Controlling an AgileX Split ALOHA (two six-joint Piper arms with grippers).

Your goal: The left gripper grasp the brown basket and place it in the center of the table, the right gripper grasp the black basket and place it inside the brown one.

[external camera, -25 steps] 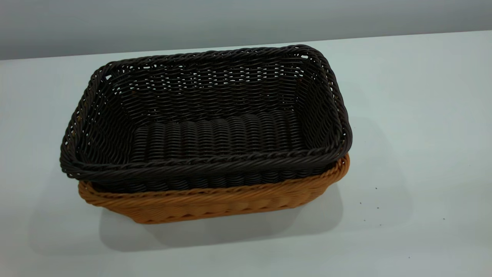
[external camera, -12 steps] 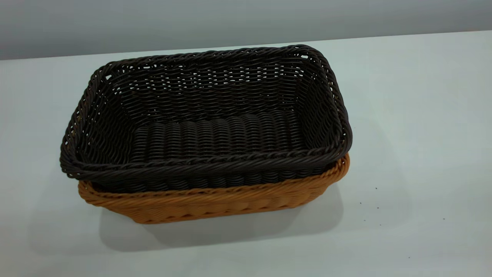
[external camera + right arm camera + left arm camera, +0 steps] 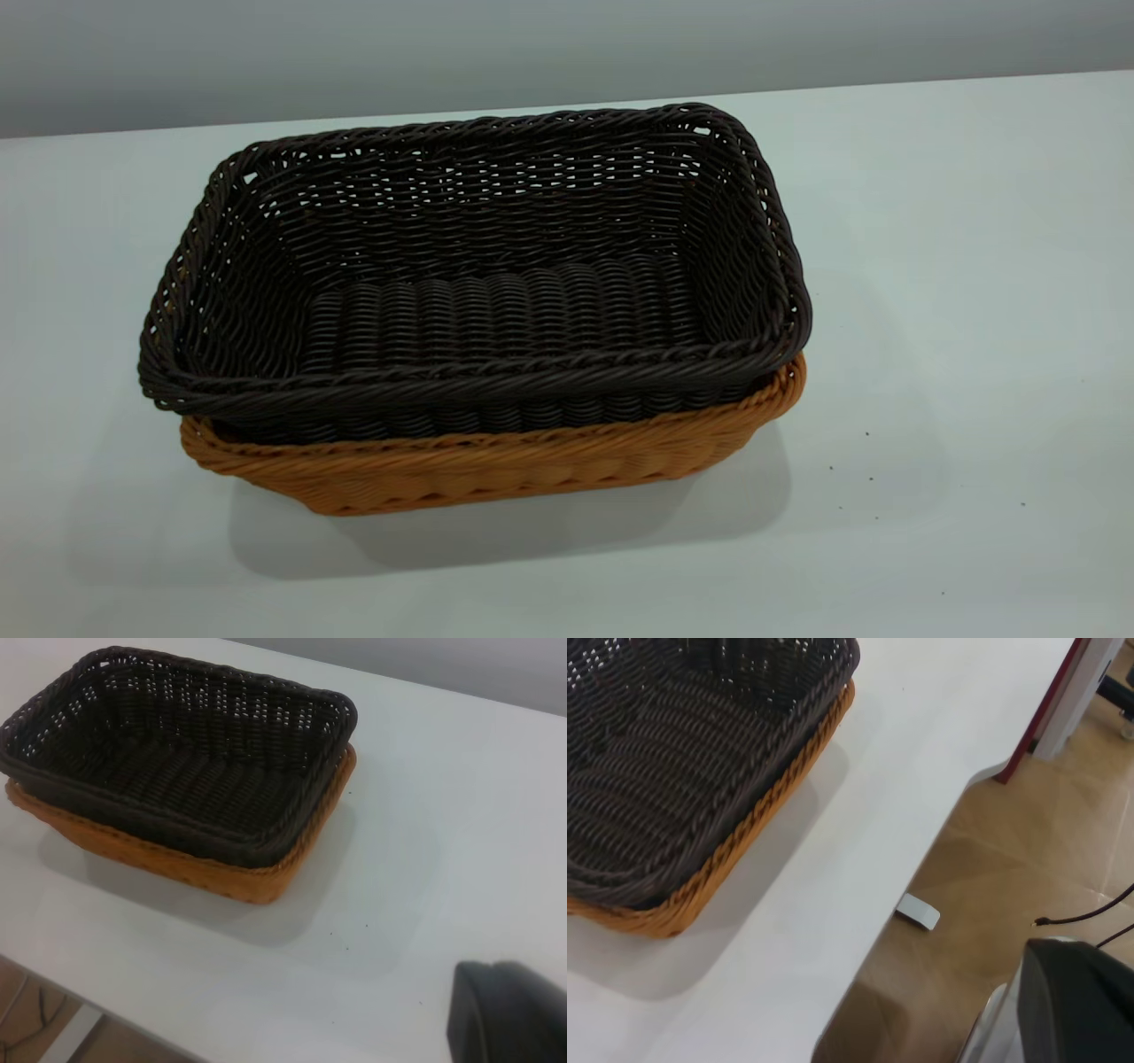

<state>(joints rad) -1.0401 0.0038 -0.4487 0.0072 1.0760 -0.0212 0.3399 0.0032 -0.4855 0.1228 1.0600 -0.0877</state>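
Across the white table (image 3: 957,266) nothing is shifting between frames: we are seeing the black basket (image 3: 478,275) nested in the brown basket (image 3: 496,465) mid-table, both claws withdrawn, closed and empty, so the task looks finished.

Brown basket (image 3: 496,470) being mostly hidden by black basket (image 3: 478,301) nested inside it; only rim and near wall showing. In left wrist view, both baskets being cut off by picture's edge. Dark blurred shape at corner of each wrist view (image 3: 1081,1001) (image 3: 505,1014) being cropped; it being the closed tool fingers. Worktop (image 3: 957,310) being cut off on all sides but far edge.
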